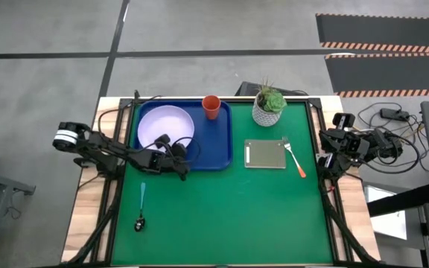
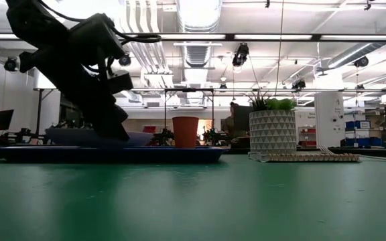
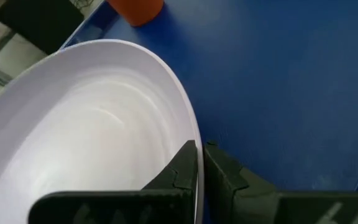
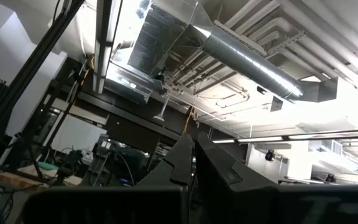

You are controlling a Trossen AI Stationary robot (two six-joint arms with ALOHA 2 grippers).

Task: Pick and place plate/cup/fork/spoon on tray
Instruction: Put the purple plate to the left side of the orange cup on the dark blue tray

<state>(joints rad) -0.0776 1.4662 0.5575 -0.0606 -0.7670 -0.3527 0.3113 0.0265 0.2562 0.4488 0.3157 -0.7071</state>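
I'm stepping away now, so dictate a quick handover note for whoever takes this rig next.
Left gripper: fingers shut on the rim of the pale lavender round plate, which sits on the blue rectangular plastic tray.
Right gripper: shut, empty, parked at the table's right edge.
Done: small orange-red cup on the tray.
Left: release the plate; orange-handled fork beside the grey-green pad and blue-handled spoon on the mat.

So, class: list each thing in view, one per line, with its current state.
plate: on tray, rim pinched
cup: upright on tray
tray: flat on table
spoon: lying on mat
fork: lying beside pad
left pincer: shut on plate
right pincer: shut, empty, parked at table's right edge
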